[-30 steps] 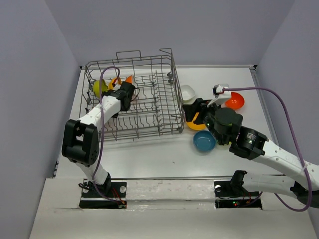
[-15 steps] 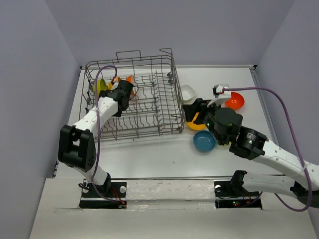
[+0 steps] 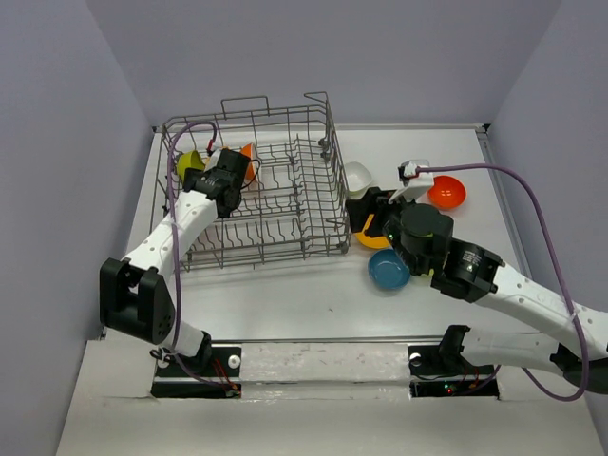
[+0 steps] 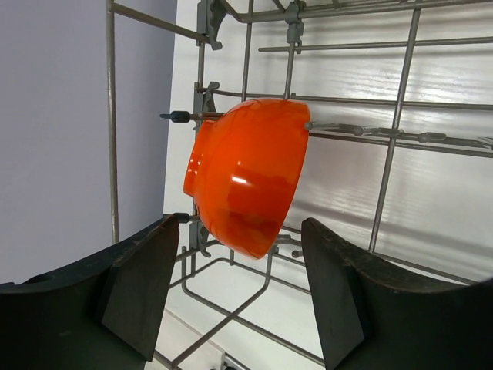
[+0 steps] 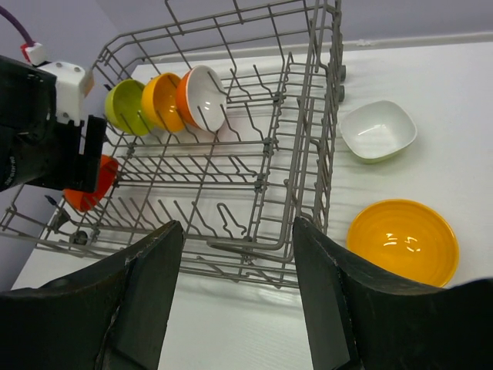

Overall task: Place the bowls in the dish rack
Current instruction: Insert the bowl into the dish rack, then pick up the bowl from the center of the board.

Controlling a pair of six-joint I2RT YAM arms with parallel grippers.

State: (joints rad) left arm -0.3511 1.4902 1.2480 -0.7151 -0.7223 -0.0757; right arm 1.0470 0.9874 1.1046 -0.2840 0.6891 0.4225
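Standing on edge among the tines at the left end of the rack, a red bowl sits between the fingers of the left gripper. That gripper's jaws are spread wide and clear of the bowl on both sides, so it grips nothing. Farther back along the same end, three more bowls stand on edge in a row: a green bowl, an orange bowl and a bowl showing a white inside. The right gripper hovers over the table just right of the rack, jaws wide and empty. Beside the rack on the table lie a white bowl and a yellow bowl, both mouth up. A teal bowl lies near them, and a second red bowl lies farther right.
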